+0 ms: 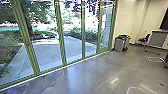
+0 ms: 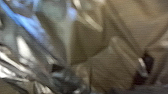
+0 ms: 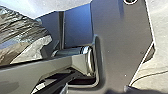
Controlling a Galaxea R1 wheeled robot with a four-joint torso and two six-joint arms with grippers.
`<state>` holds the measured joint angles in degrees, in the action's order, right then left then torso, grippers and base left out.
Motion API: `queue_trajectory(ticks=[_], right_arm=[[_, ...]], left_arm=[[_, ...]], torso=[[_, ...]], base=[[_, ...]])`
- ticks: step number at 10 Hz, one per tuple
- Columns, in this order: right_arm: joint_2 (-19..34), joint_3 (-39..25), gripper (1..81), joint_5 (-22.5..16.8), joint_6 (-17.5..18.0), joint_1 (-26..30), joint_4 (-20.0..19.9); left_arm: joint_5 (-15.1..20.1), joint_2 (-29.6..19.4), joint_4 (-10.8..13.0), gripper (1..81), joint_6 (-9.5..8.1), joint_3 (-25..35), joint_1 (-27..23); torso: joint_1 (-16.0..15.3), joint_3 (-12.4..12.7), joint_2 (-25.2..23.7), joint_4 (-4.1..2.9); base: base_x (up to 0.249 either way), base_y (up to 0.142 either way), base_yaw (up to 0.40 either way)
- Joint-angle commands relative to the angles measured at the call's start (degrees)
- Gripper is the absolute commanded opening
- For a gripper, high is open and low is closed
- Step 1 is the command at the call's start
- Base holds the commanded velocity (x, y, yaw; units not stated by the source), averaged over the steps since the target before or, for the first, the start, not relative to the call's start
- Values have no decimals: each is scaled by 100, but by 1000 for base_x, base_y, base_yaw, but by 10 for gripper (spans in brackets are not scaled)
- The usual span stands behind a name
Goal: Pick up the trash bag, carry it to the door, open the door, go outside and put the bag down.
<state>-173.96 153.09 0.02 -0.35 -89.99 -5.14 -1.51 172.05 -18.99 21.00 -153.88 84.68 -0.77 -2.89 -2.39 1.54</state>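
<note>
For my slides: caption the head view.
Green-framed glass wall facing a paved area, grey bin near its far end.

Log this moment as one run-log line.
robot indoors | green-framed glass wall ahead | paved yard beyond | trash bag close to left wrist camera | hold on it unclear

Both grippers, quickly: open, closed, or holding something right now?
Left gripper: cannot be told; the trash bag shows close up in its wrist view.
Right gripper: cannot be told, open or closed.
</note>
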Motion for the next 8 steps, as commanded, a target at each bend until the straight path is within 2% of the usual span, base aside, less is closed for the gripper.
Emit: queue_trajectory(ticks=[1,8], right_arm=[[-54,-26,811,-354,-9,231,31],[-62,-17,811,-354,-17,213,31]], left_arm=[[345,6,36,10,35,7,-271],[345,6,45,10,35,7,-280]], torso=[[0,0,0,0],[0,0,0,0]], base=[[0,0,-332],[0,0,-293]])
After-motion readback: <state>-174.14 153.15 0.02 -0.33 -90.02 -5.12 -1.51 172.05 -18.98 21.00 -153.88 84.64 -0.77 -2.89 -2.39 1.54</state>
